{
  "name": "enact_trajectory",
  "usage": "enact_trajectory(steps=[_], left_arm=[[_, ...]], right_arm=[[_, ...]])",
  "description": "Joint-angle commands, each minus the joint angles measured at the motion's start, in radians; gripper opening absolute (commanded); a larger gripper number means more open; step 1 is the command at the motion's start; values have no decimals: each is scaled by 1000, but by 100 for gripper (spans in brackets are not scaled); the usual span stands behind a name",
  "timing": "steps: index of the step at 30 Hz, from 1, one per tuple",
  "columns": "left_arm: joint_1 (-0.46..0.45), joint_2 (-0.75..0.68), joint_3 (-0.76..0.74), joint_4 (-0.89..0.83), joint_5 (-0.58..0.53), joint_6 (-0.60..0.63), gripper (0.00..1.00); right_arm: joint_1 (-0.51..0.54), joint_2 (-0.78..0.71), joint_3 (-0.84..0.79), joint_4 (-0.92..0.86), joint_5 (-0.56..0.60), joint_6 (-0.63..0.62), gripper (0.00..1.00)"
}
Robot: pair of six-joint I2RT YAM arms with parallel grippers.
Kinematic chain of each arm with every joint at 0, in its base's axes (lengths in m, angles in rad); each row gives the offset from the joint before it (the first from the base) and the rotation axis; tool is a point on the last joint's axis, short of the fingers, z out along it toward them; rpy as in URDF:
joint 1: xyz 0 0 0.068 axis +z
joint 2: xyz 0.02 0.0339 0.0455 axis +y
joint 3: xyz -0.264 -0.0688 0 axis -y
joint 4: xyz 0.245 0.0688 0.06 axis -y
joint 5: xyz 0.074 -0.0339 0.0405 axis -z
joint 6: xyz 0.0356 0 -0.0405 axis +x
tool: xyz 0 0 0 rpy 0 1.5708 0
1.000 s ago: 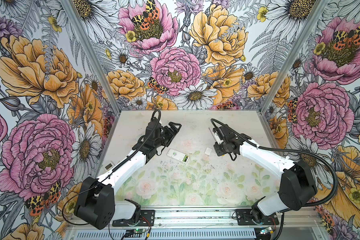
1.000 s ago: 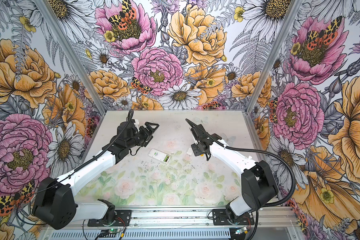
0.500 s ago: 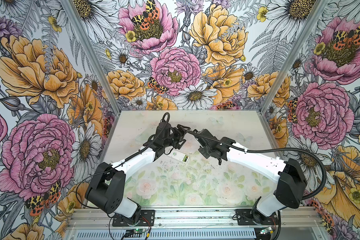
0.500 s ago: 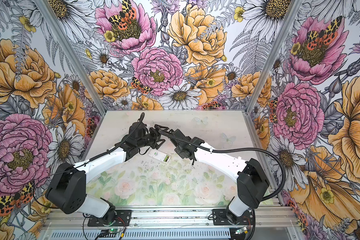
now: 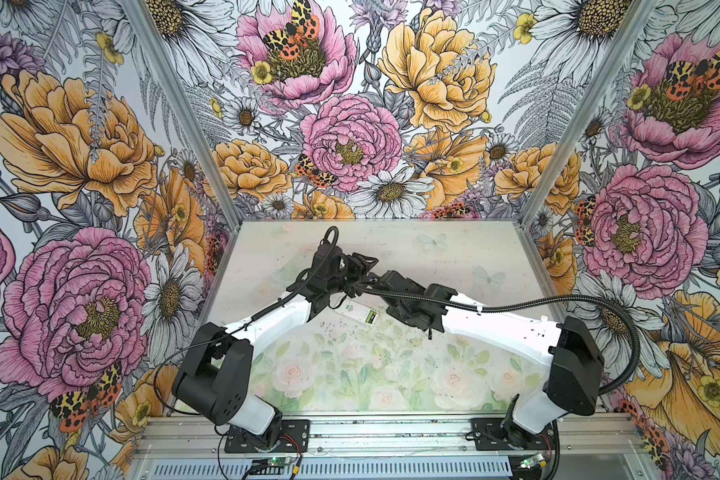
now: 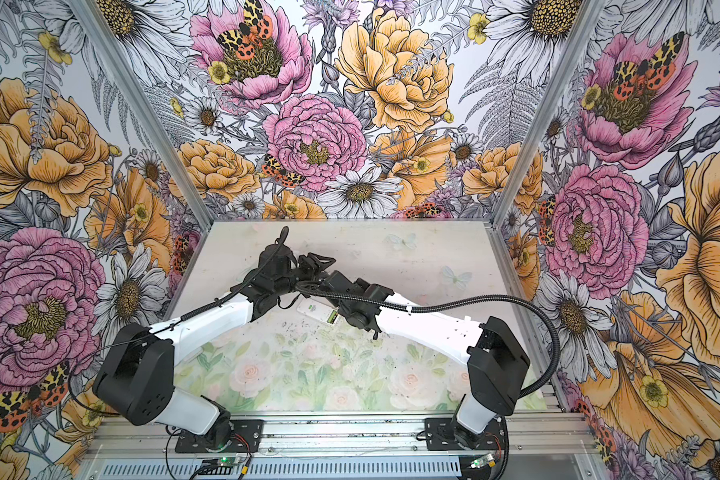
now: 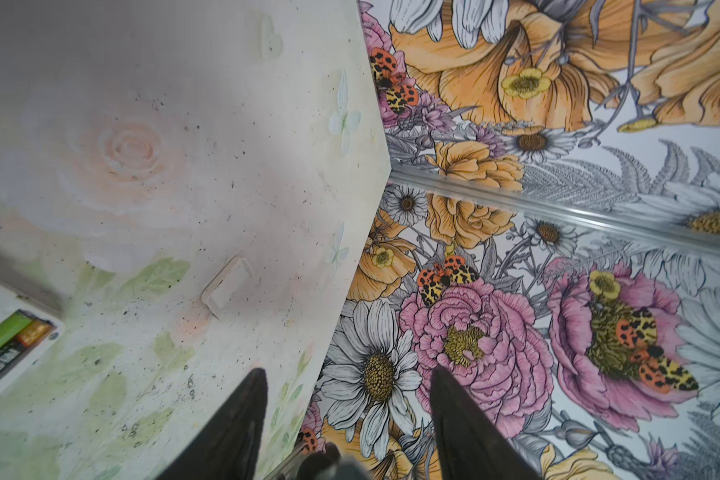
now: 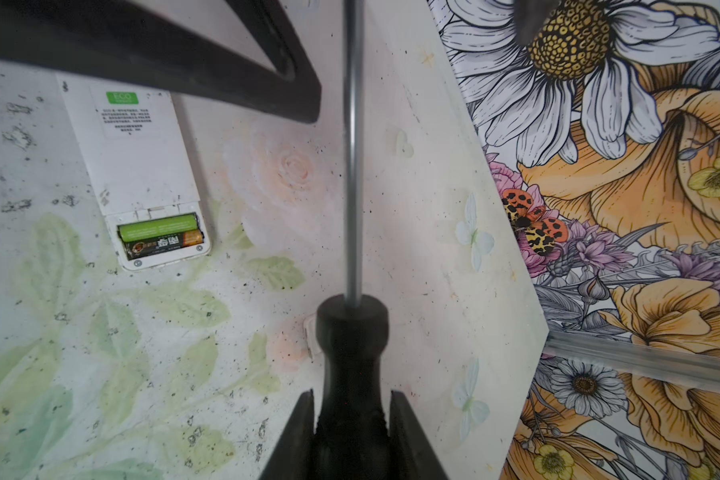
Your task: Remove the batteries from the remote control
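Note:
The white remote control [image 8: 138, 166] lies back up on the table, also visible in both top views [image 5: 356, 311] [image 6: 319, 311]. Its open compartment holds two batteries side by side, a lime green one [image 8: 159, 226] and a black gold-ended one [image 8: 163, 243], and the left wrist view catches them too [image 7: 1, 338]. My right gripper [image 8: 352, 392] is shut on the black handle of a screwdriver [image 8: 353, 166]. My left gripper [image 7: 348, 370] is open above the table's far part. In the right wrist view its fingers [image 8: 142, 41] stand on either side of the screwdriver's metal shaft.
A small white battery cover [image 7: 227, 286] lies loose on the table to the right of the remote. In both top views the two wrists [image 5: 362, 270] [image 6: 325, 270] meet just beyond the remote. The floral walls enclose the table at the back and sides.
My right arm has swung left with the screwdriver, over to my left gripper. The left gripper has moved toward the middle and its jaws have narrowed round the shaft.

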Motion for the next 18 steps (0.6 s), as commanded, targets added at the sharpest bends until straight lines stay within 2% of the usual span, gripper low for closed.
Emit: enact_trajectory(steps=[1,5,7,10,12,14,18], left_arm=[[13,15,4,-1,0,3,36],[23,13,-11,13,19,5,8],[30,4,-23,28,27,-1,0],[48,-10,-30,49,42,-12,0],[60,-17,-18,61,60,-7,0],[72,-18,-6,68,83,-12,0],[103,-30,-33,190,112,-94,0]], right_arm=[[21,23,9,39,48,-42,3],[21,14,10,50,42,-43,6],[16,-9,13,65,8,-32,15],[-13,-67,32,69,-153,33,44],[-40,-101,59,71,-247,90,56],[-76,-131,94,71,-351,150,64],[-192,-182,152,103,-535,293,70]])
